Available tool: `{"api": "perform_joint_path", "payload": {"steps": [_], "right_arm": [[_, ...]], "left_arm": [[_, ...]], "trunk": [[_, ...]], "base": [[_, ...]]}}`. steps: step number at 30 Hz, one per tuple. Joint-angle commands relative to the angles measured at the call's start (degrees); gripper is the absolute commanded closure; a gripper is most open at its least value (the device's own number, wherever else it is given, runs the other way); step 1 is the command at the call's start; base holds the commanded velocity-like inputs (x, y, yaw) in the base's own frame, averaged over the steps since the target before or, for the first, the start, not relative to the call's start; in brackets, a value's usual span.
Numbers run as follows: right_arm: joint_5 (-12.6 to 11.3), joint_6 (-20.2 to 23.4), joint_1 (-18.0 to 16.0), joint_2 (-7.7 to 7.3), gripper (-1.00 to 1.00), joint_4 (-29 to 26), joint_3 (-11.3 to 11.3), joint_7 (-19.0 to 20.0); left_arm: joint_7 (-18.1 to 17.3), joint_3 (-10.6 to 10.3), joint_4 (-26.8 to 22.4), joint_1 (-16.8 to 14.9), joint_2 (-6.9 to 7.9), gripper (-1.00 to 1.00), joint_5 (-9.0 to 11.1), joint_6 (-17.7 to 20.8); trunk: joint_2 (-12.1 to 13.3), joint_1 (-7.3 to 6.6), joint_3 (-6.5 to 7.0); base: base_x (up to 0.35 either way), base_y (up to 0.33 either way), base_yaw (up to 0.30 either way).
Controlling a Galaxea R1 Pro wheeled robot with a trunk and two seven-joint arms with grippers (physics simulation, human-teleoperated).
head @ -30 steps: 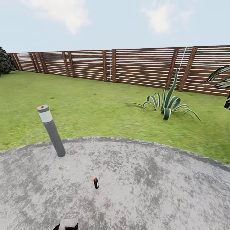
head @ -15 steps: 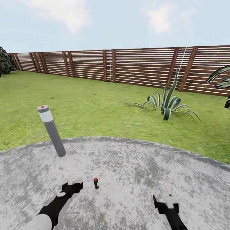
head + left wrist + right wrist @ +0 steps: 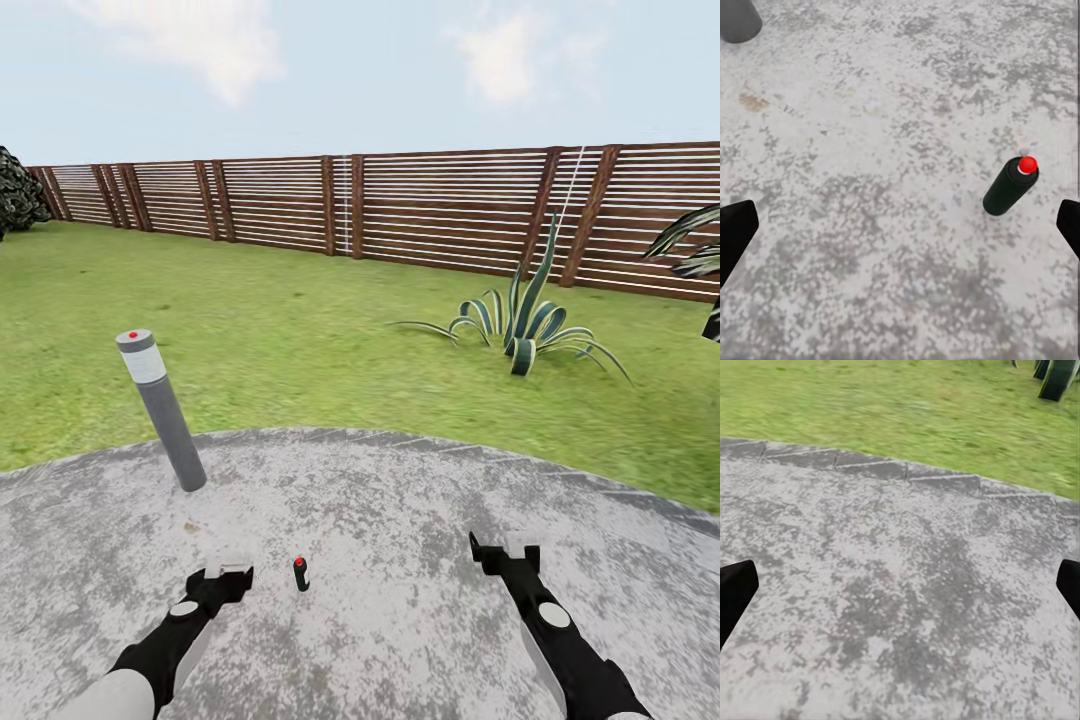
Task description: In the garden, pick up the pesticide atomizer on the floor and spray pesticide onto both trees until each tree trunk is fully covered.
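The pesticide atomizer (image 3: 300,573), a small dark bottle with a red top, stands upright on the grey paved floor (image 3: 400,520). My left gripper (image 3: 228,577) hovers a short way to its left, open and holding nothing. In the left wrist view the atomizer (image 3: 1011,187) stands off to one side, between the spread black fingertips (image 3: 735,232) but nearer one of them, and the gripper (image 3: 900,232) touches nothing. My right gripper (image 3: 505,553) is open over bare paving well to the atomizer's right, and its wrist view shows wide-apart fingertips (image 3: 735,589). The trees are out of view.
A grey bollard lamp (image 3: 160,410) stands at the paving's left edge. Green lawn (image 3: 300,320) stretches beyond to a brown slatted fence (image 3: 450,210). A spiky striped plant (image 3: 525,325) grows on the right, a dark bush (image 3: 15,190) at far left.
Both arms have risen into the head view. The left gripper has settled beside the atomizer, and the right arm has reached further forward over the paving. The atomizer has not moved.
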Motion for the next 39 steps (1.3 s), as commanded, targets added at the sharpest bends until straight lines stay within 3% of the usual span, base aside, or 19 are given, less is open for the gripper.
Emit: {"api": "perform_joint_path", "payload": {"steps": [1, 19, 39], "right_arm": [[0.10, -0.11, -0.07, -0.01, -1.00, 0.20, -0.01, 0.01], [0.11, -0.06, -0.12, 0.03, -1.00, 0.10, 0.27, 0.08], [0.08, -0.11, -0.12, 0.15, -1.00, 0.25, 0.28, 0.03]], "left_arm": [[0.07, 0.10, -0.08, -0.03, -0.05, -1.00, 0.08, -0.23], [0.15, 0.22, -0.09, -0.02, -0.04, -1.00, 0.18, -0.12], [0.16, 0.24, -0.09, -0.02, -0.05, -1.00, 0.26, -0.12]], "trunk": [[-0.02, -0.01, -0.05], [-0.02, -0.01, -0.05], [-0.02, -0.01, -0.05]], "base": [[0.000, 0.000, 0.000], [0.162, -0.140, 0.009], [0.100, -0.269, 0.239]]}}
